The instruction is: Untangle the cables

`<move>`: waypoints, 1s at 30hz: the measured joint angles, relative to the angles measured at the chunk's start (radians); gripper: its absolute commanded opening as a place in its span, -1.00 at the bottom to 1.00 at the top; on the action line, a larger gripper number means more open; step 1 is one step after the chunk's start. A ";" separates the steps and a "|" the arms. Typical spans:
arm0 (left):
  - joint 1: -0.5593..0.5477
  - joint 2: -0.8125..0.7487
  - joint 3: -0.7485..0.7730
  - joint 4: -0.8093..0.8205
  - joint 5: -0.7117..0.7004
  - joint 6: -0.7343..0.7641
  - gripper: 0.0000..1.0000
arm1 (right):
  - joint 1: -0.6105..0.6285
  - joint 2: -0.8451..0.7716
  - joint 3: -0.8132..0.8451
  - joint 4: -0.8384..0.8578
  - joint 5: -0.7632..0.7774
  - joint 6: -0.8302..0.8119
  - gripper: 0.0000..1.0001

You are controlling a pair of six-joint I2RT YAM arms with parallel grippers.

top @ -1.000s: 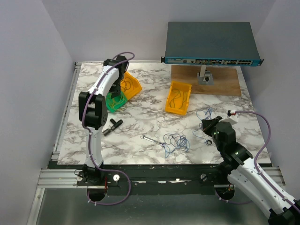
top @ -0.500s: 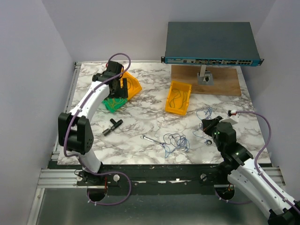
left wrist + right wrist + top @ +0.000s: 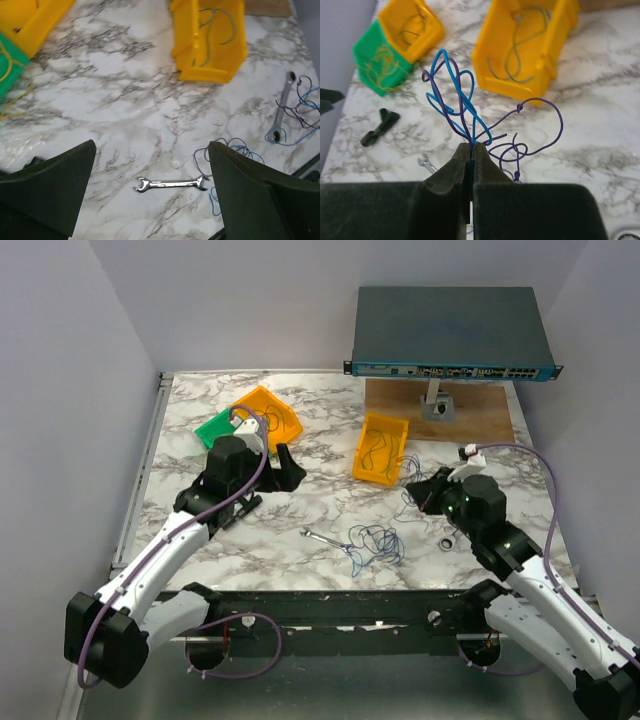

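Swung in from the far-left yellow and green plastic bins (image 3: 250, 418), the left gripper (image 3: 284, 468) hangs wide open. The right gripper (image 3: 471, 150) pinches thin blue and purple wire cables (image 3: 462, 100) in closed jaws. A loose blue wire tangle (image 3: 372, 542), seemingly separate, lies near-centre on the white marble table (image 3: 320, 500).

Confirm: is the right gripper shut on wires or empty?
Shut and holding. The right gripper has its jaws pressed together, pinching blue and purple wires that loop out from the tips.
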 measured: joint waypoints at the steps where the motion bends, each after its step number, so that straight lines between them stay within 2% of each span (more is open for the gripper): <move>1: -0.016 -0.019 -0.016 0.038 0.027 0.003 0.97 | 0.000 0.009 0.032 0.004 -0.028 -0.015 -0.99; 8: -0.092 -0.163 -0.223 0.397 0.195 -0.003 0.91 | 0.000 0.124 0.254 0.050 -0.233 -0.063 -0.99; 12: -0.170 -0.179 -0.287 0.569 0.259 0.001 0.81 | 0.000 0.170 0.272 0.099 -0.359 -0.032 -0.99; 15: -0.188 -0.194 -0.298 0.641 0.272 0.002 0.72 | 0.000 0.195 0.270 0.136 -0.459 -0.010 -0.99; 19: -0.188 -0.208 -0.299 0.724 0.281 -0.015 0.71 | 0.000 0.219 0.257 0.187 -0.565 0.000 -0.99; 22: -0.188 -0.194 -0.297 0.782 0.299 -0.035 0.51 | 0.000 0.235 0.245 0.210 -0.632 0.004 -0.99; 27: -0.195 -0.105 -0.264 0.843 0.346 -0.073 0.39 | 0.000 0.244 0.226 0.232 -0.697 0.016 -0.99; 30: -0.214 -0.057 -0.240 0.865 0.364 -0.087 0.21 | 0.000 0.243 0.221 0.248 -0.718 0.026 -0.99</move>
